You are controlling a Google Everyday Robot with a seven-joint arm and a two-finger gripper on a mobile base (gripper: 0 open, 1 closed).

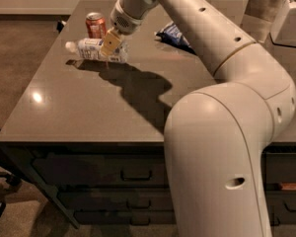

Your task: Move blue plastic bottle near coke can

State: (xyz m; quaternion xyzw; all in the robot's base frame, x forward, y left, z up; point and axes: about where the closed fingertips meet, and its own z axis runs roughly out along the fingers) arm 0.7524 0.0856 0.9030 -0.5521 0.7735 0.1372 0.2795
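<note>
The blue plastic bottle (pixel 91 50), clear with a white cap pointing left and a pale label, lies on its side. It is at the far left part of the table (pixel 89 112), and its shadow falls under it. My gripper (pixel 110 45) reaches down from the arm at the bottle's right end and is opening. The coke can (pixel 95 25), red with a silver top rim, stands upright just behind the bottle, a small gap away.
A dark blue crinkled chip bag (pixel 175 33) lies on the table behind the arm, to the right of the can. Pale containers (pixel 286 14) stand at the back right. The table's left edge is close to the bottle's cap. Drawers (pixel 133 174) sit under the tabletop.
</note>
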